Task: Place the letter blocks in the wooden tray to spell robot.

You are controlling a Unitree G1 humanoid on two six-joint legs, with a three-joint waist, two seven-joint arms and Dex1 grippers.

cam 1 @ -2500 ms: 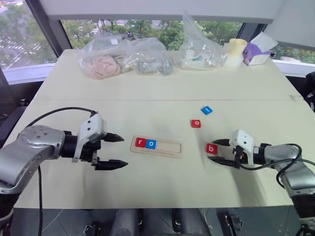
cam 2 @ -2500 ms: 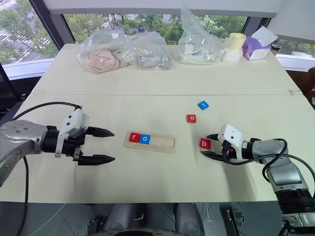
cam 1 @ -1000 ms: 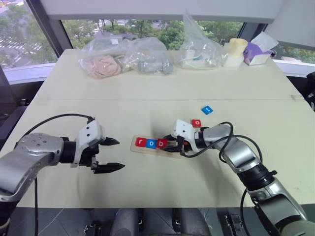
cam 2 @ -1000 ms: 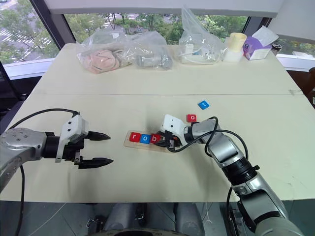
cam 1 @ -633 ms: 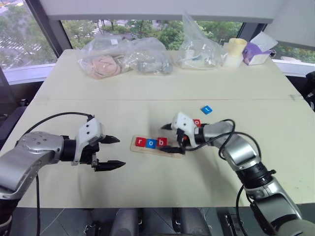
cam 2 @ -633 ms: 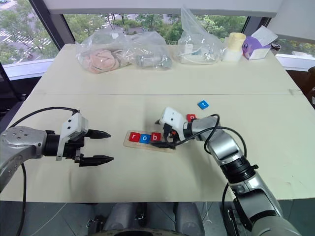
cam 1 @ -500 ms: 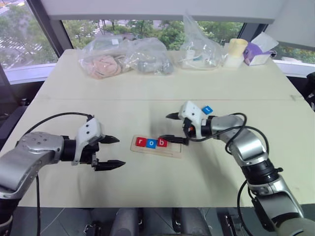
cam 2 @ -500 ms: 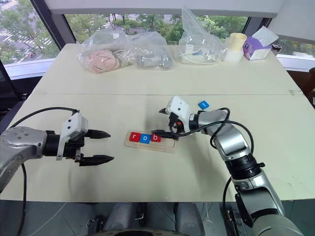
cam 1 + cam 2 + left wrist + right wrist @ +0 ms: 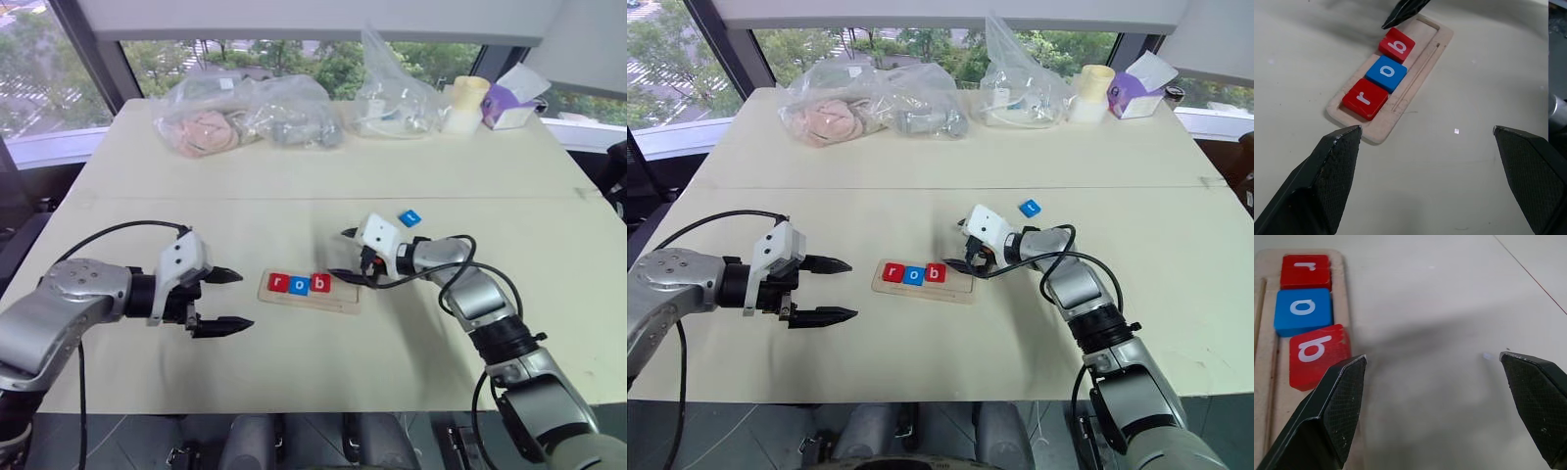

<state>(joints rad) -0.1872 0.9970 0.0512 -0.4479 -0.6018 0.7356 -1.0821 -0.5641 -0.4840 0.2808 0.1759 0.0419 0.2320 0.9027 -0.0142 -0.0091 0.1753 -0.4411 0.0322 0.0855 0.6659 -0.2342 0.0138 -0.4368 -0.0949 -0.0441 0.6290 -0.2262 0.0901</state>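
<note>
Left wrist view gives the clearest look: wooden tray [image 9: 1400, 73] with red r [image 9: 1364, 98] and blue o [image 9: 1386, 73] seated in a row and red b crooked on the back rim, filling the end nearest the left claw [image 9: 223, 301]. Two slots stand bare at the far end, right under the right claw [image 9: 343, 255]. That right claw hangs over the bare end of the tray with its fingers wide apart and nothing between them; the left claw sits off the tray's r end, also spread and empty, well apart from the blocks. Beyond the right claw on the worktop [image 9: 294, 196] lies the blue t [image 9: 410, 217]. The second red o I can't make out; it may be hidden behind the right claw's housing. Judging from this, the next fetch is that o, then the t. Best approach: come down level over the tile, pinch its opposite edges squarely, and set it flush against the b without nudging the row.
</note>
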